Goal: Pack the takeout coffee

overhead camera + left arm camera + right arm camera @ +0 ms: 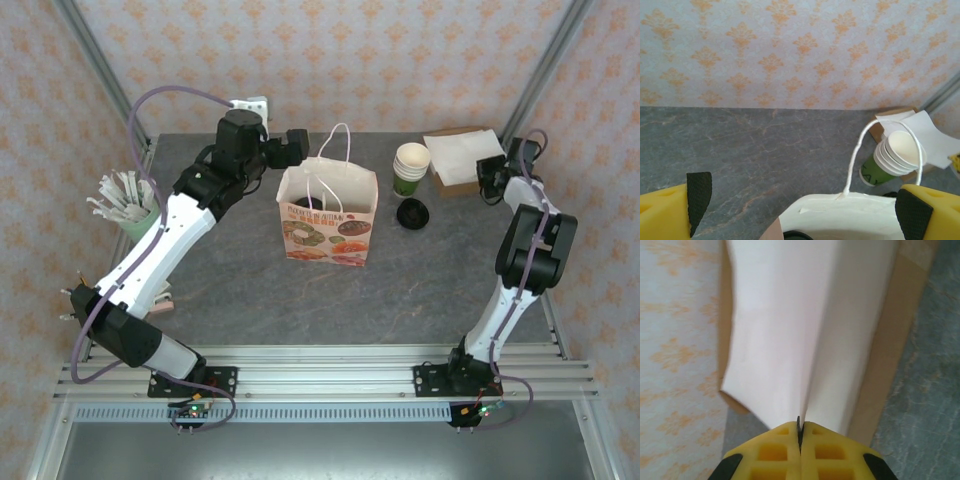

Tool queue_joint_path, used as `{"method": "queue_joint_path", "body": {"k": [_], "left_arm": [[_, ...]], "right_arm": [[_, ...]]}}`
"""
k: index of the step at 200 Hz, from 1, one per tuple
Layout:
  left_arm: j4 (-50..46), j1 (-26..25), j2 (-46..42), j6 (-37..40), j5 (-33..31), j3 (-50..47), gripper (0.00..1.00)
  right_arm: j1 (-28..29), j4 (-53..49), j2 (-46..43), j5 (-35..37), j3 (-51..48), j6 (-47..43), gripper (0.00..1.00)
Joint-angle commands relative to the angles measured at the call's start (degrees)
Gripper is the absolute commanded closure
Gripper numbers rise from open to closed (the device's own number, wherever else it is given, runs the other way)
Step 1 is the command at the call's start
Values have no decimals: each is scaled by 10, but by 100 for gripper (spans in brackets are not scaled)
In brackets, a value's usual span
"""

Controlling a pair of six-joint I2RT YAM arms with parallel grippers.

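A white paper bag (328,215) with a food print stands upright mid-table, mouth open. My left gripper (290,148) hovers open at the bag's rear left rim; in the left wrist view its pads (699,200) straddle the bag's mouth (840,215). A dark round rim (797,235) peeks from inside the bag; I cannot tell whether it is the takeout coffee, whose green cup is hidden. A round black lid (412,213) lies right of the bag. My right gripper (800,432) is shut on a fold of a white napkin (805,325) at the back right (488,172).
A stack of lidless green cups (410,168) stands behind the black lid. The napkins (460,150) lie on a brown box at the back right. A pale mint cup holding white sticks (130,205) stands at the left edge. Metal frame posts rise at the back corners.
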Motion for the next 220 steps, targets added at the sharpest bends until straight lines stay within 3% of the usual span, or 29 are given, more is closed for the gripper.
{"method": "queue_joint_path", "body": {"k": [1, 17, 36, 63, 105, 145, 175, 220], "left_arm": [[1, 11, 5, 69, 92, 40, 0], [-7, 12, 11, 133, 153, 64, 0], [-14, 14, 27, 214, 277, 102, 0], [-49, 14, 65, 312, 397, 169, 0], [-129, 14, 119, 394, 484, 271, 4], [-155, 4, 116, 461, 445, 279, 11], [-82, 5, 75, 449, 351, 216, 12], [-78, 31, 16, 474, 339, 157, 15]], "right_arm": [[13, 53, -92, -19, -18, -62, 100], [30, 53, -151, -42, -32, -113, 100], [71, 17, -227, -44, -36, -188, 100], [138, 6, -337, -38, -54, -226, 100], [272, -136, -411, 17, 77, -302, 100], [431, -209, -431, 167, 165, -272, 100], [516, -227, -412, 201, 216, -264, 100], [585, -201, -362, 207, 235, -223, 100]]}}
